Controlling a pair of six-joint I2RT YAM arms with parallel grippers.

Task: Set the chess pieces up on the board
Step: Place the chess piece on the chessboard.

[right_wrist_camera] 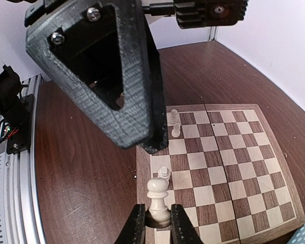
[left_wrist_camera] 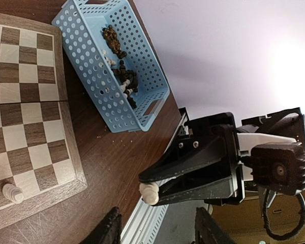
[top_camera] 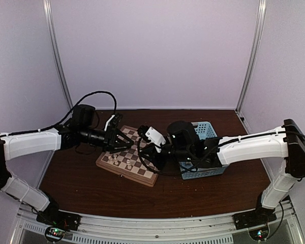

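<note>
The board lies in the middle of the table, and it also shows in the right wrist view. My right gripper is shut on the base of a cream-white pawn, upright over the board's rim. The left wrist view shows that same pawn at the tips of the right gripper. Three more white pieces stand along that side. My left gripper hangs open above the board with nothing between its fingers, and its black body is close over the pawn.
A light-blue perforated basket stands right of the board. In the left wrist view the basket holds several dark and white pieces. A metal rail runs along the table's near edge. Purple walls enclose the table.
</note>
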